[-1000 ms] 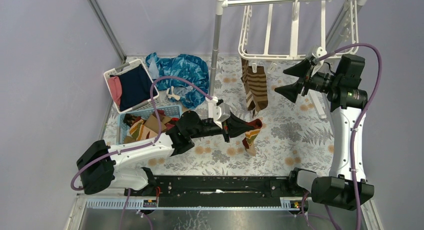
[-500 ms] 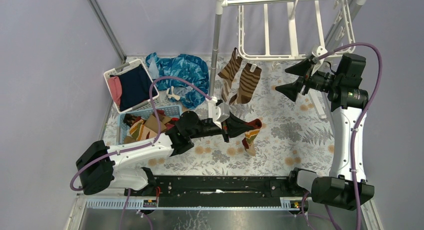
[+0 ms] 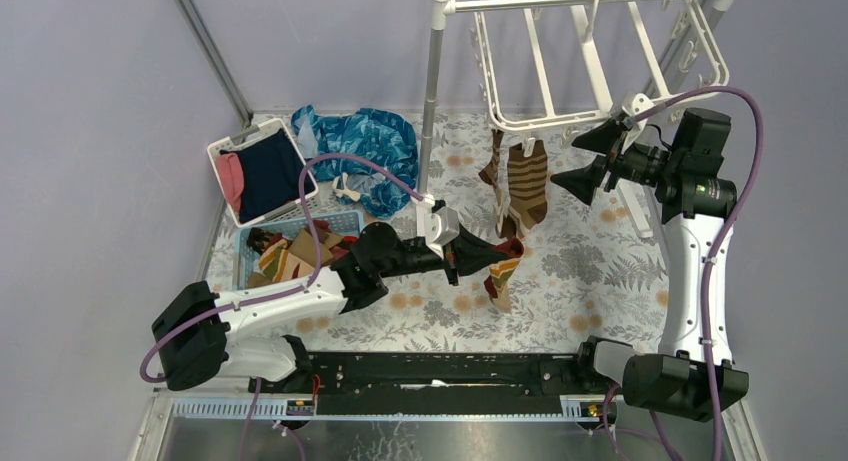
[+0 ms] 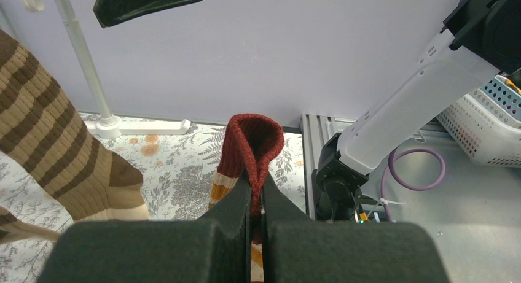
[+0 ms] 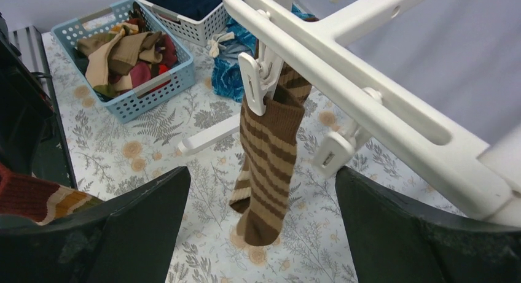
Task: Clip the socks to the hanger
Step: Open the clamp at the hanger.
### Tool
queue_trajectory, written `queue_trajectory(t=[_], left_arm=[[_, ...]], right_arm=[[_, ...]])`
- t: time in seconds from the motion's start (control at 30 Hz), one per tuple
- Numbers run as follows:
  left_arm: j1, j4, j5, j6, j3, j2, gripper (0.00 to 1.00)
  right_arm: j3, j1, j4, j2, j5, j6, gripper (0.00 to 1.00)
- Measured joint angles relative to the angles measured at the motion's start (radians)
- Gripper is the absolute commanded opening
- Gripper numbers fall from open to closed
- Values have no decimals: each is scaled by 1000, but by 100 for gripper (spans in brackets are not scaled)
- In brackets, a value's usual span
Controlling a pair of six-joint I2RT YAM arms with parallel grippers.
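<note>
Top view: left gripper [image 3: 497,249] pinched on red-cuffed sock [image 3: 502,279], well below hanger [image 3: 600,71], right gripper [image 3: 582,161] wide open, empty, near the clipped striped sock [image 3: 527,181], so next, I'd guess, lift it to a free clip [image 5: 330,157].

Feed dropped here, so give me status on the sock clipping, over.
Left gripper shut on red-cuffed sock. Right gripper open, empty, near hanger. Two striped socks clipped. No obstruction seen.
</note>
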Motion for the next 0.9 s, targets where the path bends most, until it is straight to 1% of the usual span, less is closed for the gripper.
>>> queue_trajectory(t=[0.17,0.3,0.47,0.6,0.7,0.9], left_arm=[[0,-2,0,12,0,0,0],[0,-7,0,27,0,1,0],[0,-16,1,44,19,19,0],[4,-18,2,52,39,43,0],[15,-19,5,53,49,60,0],[43,-32,14,71,50,72,0]], right_arm=[[6,0,-57,0,10,-50,98],[9,0,-145,-15,36,-127,99],[-14,0,-280,-81,83,-233,100],[-58,1,-367,-134,81,-305,100],[-98,1,-454,-150,52,-413,100],[-131,14,-680,-104,-28,-729,100]])
